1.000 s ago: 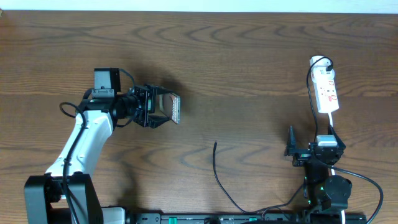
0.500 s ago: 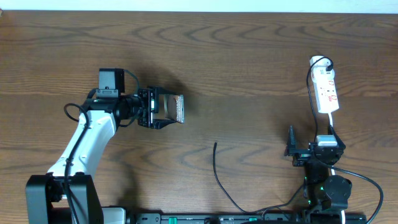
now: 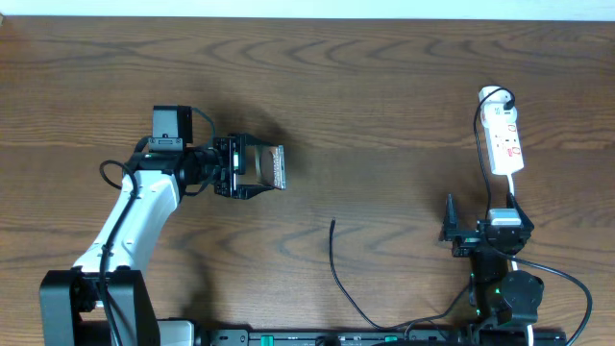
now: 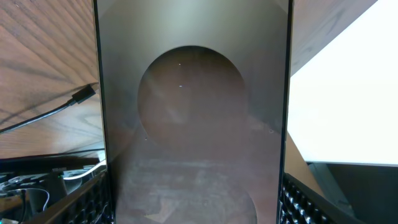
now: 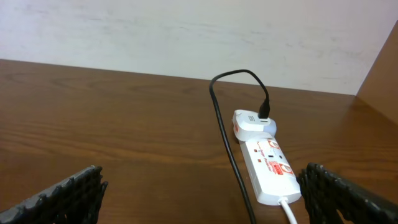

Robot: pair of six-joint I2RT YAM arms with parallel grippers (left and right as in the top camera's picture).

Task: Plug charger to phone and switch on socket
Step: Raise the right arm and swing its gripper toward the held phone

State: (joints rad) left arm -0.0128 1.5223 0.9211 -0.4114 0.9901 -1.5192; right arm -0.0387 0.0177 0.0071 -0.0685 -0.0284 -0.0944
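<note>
The brown-bronze phone point(image 3: 277, 166) is held off the table, on edge, with my left gripper point(image 3: 269, 167) shut on it. In the left wrist view the phone point(image 4: 193, 112) fills the middle between the two fingers point(image 4: 311, 202), its dark circle showing. The charger point(image 3: 336, 264) lies loose on the table, its tip point(image 3: 332, 223) right of and nearer than the phone; the left wrist view shows the tip point(image 4: 84, 94) too. The white socket point(image 3: 504, 139) lies at the far right. My right gripper point(image 3: 488, 231) stands wide open and empty, just short of the socket point(image 5: 268, 165).
A black plug point(image 5: 264, 112) sits in the socket's far end, and its black cable point(image 5: 227, 137) runs toward me along the strip's left side. A white cord point(image 5: 289, 211) leaves the near end. A pale wall borders the table's far edge.
The left arm shifted slightly right and turned the phone more on edge, then held still. The right arm, charger and socket have not moved.
</note>
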